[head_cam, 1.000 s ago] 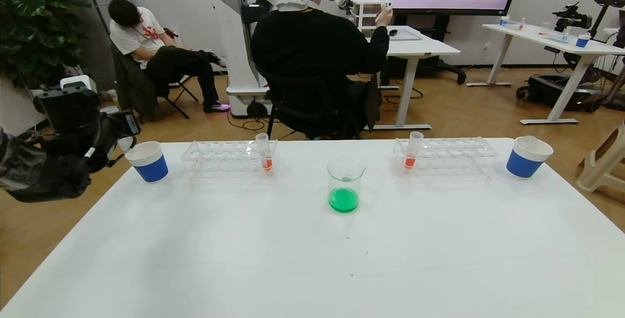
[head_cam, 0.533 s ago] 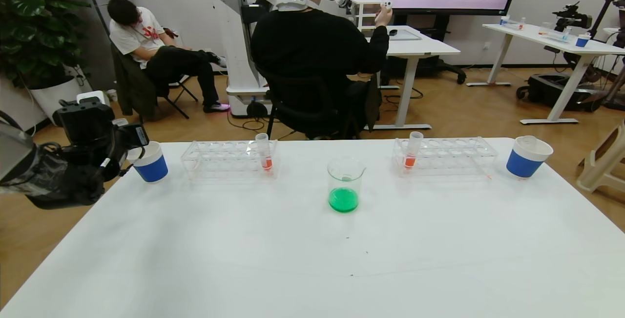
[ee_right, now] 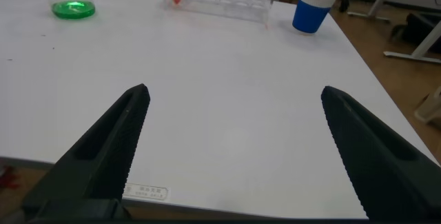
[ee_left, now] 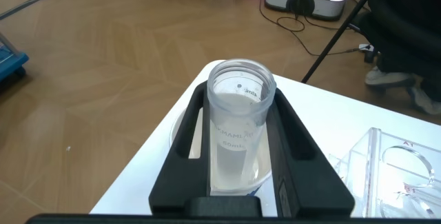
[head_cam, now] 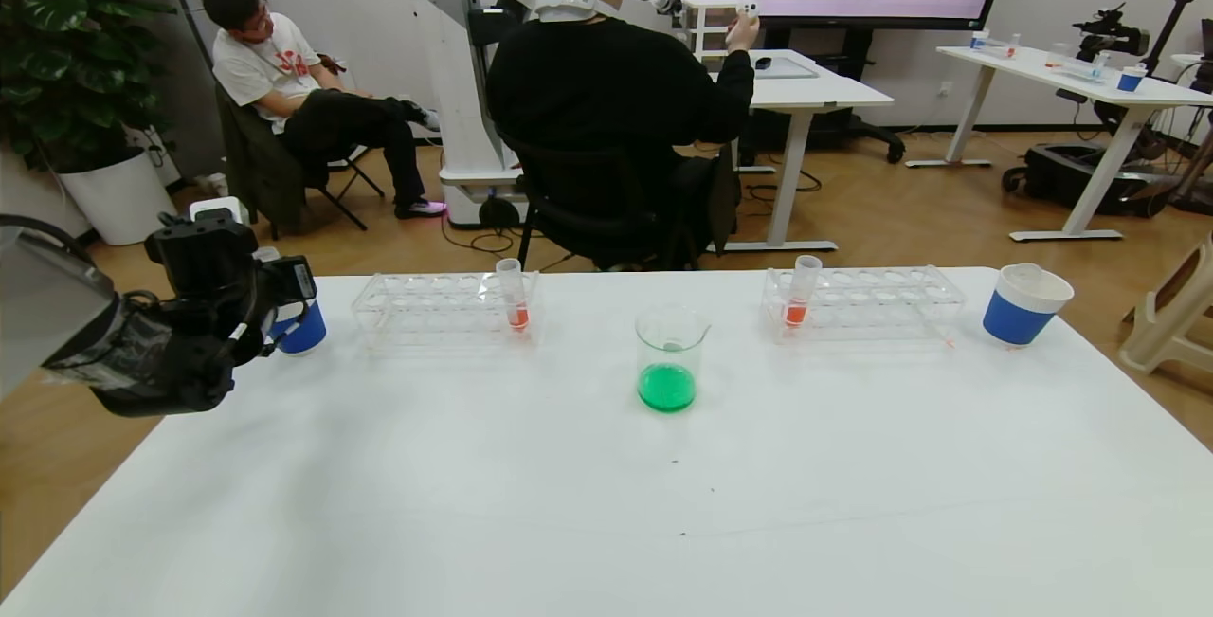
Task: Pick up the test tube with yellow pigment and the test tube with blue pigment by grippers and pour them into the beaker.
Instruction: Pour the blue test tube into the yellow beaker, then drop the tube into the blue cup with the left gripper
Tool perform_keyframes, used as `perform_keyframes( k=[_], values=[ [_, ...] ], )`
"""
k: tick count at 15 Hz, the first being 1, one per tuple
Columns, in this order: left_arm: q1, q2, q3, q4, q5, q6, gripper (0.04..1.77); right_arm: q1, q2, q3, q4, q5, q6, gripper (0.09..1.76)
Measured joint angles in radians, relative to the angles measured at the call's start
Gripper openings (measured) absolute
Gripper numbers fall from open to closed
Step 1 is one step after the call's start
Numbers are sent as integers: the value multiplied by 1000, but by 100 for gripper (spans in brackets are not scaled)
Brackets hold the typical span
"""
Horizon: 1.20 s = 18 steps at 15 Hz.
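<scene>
Now the table [head_cam: 569,503]: nothing on it has shifted in the last second. What moves is the left arm. It has swung in from off the table's left edge, toward 4 o'clock, and the left gripper [head_cam: 284,287] now sits over the left paper cup [head_cam: 305,333], hiding most of it.

Two clear racks, left rack [head_cam: 426,309] and right rack [head_cam: 881,299], each hold one orange-red tube; leave those alone.

The beaker [head_cam: 671,356] stands between the racks, a little nearer you, with green liquid [head_cam: 666,388] in its base. You can read that as yellow and blue already mixed, so the pouring looks done and this is likely the discard step.

The right paper cup [head_cam: 1023,309] is at the beaker's 2 o'clock, the left one at its 10 o'clock.

In the left wrist view the fingers pinch a clear tube [ee_left: 238,134], upright and empty-looking, one finger touching each side, with the cup's rim directly below. Which pigment it held, you cannot tell.

The right gripper [ee_right: 234,92] hangs over the table's near right part, fingers spread wide, holding nothing.
</scene>
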State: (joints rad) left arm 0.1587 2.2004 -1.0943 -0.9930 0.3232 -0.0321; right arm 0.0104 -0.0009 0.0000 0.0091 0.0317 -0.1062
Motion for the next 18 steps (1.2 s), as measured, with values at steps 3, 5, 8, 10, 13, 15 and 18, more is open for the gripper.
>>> perform_keyframes(
  k=[3,5,8,10,13,15,18],
  values=[
    [-1,1,-2,-2,0,17,103,0,0,0,0,0,0,174],
    [-2,1,-2,-2,0,30,165,0,0,0,0,0,0,174],
    [-8,-5,-3,-1,2,32,175,0,0,0,0,0,0,174],
    [-37,-26,-11,-2,9,29,175,0,0,0,0,0,0,174],
    [-134,-85,-15,5,11,16,175,0,0,0,0,0,0,174],
    [-230,-126,-4,6,10,14,175,0,0,0,0,0,0,174],
    [-338,-204,29,2,6,14,175,0,0,0,0,0,0,174]
  ],
)
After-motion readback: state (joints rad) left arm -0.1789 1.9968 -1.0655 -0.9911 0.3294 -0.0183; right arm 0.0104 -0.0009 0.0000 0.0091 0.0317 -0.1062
